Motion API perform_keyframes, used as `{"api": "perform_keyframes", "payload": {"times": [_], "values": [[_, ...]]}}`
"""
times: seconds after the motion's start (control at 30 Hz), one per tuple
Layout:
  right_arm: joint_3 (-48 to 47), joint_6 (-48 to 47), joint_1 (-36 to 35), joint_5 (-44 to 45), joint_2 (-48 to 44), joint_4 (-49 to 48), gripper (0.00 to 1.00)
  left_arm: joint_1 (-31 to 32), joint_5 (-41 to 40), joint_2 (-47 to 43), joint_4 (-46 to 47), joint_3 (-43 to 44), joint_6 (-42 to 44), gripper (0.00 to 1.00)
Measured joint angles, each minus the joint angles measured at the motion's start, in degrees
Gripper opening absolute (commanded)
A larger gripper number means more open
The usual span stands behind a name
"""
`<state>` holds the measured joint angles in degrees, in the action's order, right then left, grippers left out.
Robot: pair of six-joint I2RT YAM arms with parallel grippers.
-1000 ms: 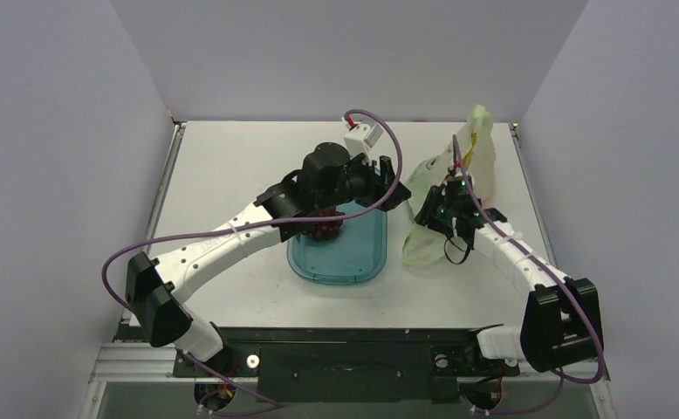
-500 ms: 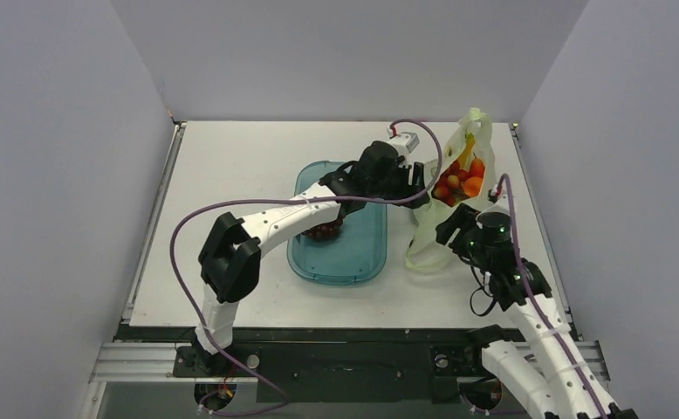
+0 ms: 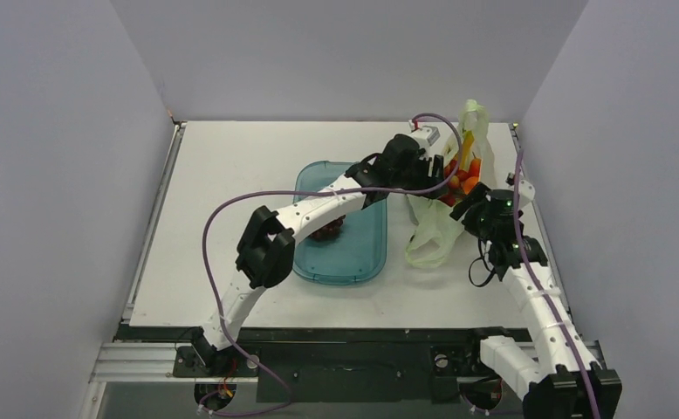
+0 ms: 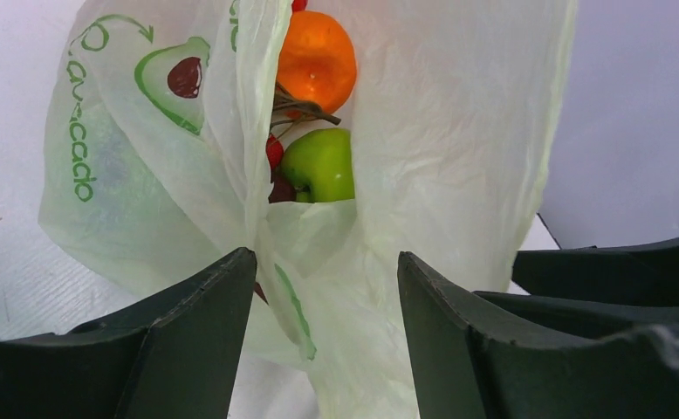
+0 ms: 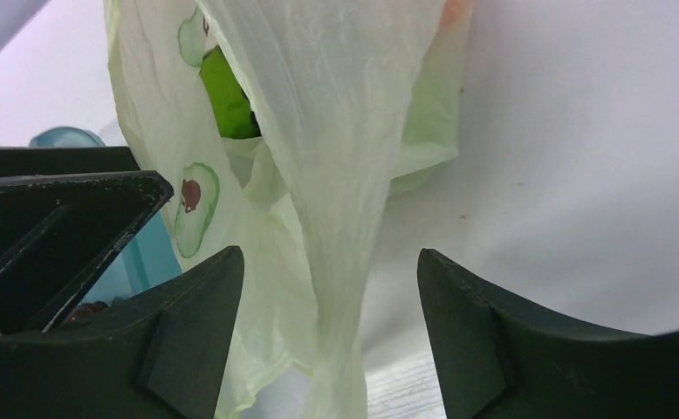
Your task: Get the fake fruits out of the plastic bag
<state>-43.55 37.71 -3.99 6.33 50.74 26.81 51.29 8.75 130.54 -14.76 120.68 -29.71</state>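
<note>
The pale-green plastic bag (image 3: 429, 237) lies at the right of the table, its mouth open. Inside show red and orange fake fruits (image 3: 460, 177) and a yellow banana (image 3: 467, 150). In the left wrist view an orange (image 4: 317, 59), a green apple (image 4: 320, 164) and red berries (image 4: 273, 150) sit in the bag (image 4: 458, 131). My left gripper (image 3: 430, 173) is open at the bag mouth, with loose bag folds between its jaws (image 4: 327, 262). My right gripper (image 3: 476, 209) is open around a hanging strip of the bag (image 5: 345, 262). A green fruit (image 5: 227, 105) shows there too.
A clear teal oval tray (image 3: 358, 253) lies left of the bag with a dark maroon grape bunch (image 3: 325, 231) in it. The left arm stretches across the tray. Grey walls stand close on both sides. The table's right edge is near the bag.
My left gripper has moved right from above the tray to the bag mouth. My right gripper has drawn back and then come up to the bag's near side. The fruits now show in the open bag.
</note>
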Motion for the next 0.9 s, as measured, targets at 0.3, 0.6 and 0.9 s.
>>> {"api": "perform_keyframes", "payload": {"times": [0.3,0.6,0.9], "values": [[1.5,-0.6,-0.1,-3.2,12.5,-9.3,0.47,-0.4,-0.6,6.0,-3.9,2.9,0.3,0.09],[8.4,1.3,0.9,4.8,9.3,-5.7,0.0,-2.2,-5.8,5.0,-7.3,2.4,3.7,0.0],[10.7,2.2,5.4,8.4,-6.7,2.6,0.12,-3.0,-11.3,-14.5,-1.7,-21.5,3.3,0.0]]}}
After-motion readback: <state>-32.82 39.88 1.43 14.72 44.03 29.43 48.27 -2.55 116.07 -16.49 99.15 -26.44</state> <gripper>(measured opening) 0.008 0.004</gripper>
